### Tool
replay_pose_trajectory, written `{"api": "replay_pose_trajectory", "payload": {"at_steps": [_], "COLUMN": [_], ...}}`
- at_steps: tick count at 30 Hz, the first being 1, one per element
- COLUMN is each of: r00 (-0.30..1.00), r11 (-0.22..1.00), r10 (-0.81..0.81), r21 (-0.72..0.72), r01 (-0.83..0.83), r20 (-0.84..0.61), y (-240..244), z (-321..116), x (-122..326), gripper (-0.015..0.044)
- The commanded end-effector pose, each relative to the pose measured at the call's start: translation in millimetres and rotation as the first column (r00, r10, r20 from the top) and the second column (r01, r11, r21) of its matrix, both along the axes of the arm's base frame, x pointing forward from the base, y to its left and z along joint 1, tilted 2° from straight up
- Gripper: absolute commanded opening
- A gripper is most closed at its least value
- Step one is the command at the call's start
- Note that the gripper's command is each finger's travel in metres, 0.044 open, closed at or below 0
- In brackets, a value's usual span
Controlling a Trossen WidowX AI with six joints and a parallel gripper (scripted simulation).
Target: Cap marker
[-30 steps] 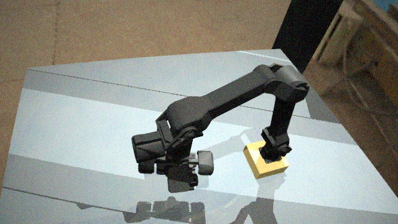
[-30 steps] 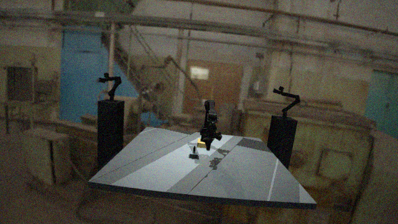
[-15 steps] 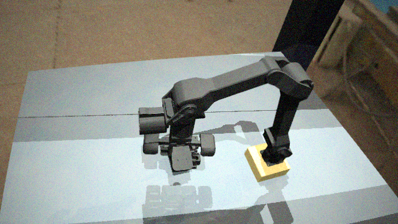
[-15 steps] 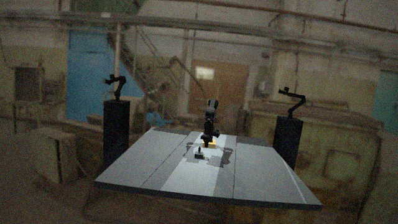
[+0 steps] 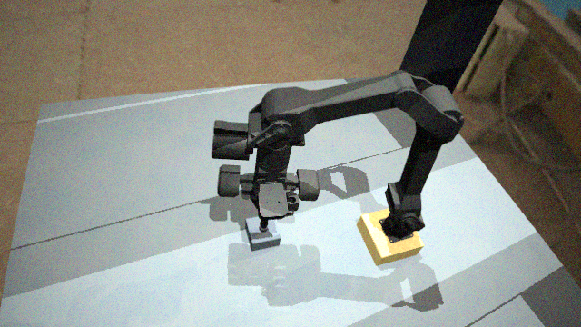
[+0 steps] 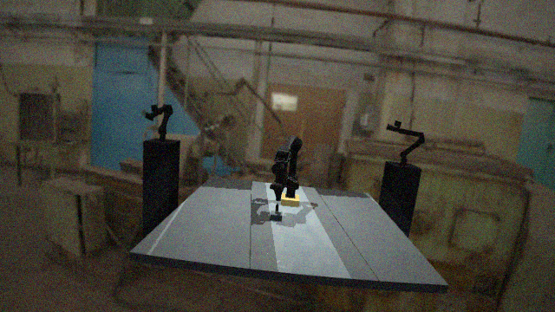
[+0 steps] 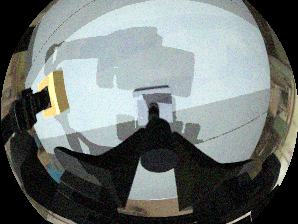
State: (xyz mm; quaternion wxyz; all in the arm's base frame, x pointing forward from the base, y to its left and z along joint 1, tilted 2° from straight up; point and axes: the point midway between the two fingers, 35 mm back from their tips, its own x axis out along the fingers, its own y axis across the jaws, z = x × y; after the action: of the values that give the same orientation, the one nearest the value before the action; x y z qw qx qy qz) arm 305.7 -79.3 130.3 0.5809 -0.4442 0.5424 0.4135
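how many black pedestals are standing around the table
2: one black pedestal by the table's left side, one by its right. Others may be out of view.

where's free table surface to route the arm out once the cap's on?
Bare stretches: the wide grey table top left of the small grey holder block, and the light band in front of it, shadows only. Crowded: right over the block, where the claw, shut on the dark cap, hangs above the marker, and the strip between the block and the yellow base plate.
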Motion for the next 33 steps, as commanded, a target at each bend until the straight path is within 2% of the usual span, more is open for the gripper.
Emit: {"api": "replay_pose_trajectory", "payload": {"at_steps": [1,33], "r00": [1.0,1.0], "r11": [1.0,1.0], "r10": [0.006,0.006], "r21": [0.006,0.006], "r01": [-0.006,-0.006], "r20": [-0.005,-0.005], "y": [-3,-2], "z": [-1,-44], "x": [-4,-1], "gripper": [0.0,0.0]}}
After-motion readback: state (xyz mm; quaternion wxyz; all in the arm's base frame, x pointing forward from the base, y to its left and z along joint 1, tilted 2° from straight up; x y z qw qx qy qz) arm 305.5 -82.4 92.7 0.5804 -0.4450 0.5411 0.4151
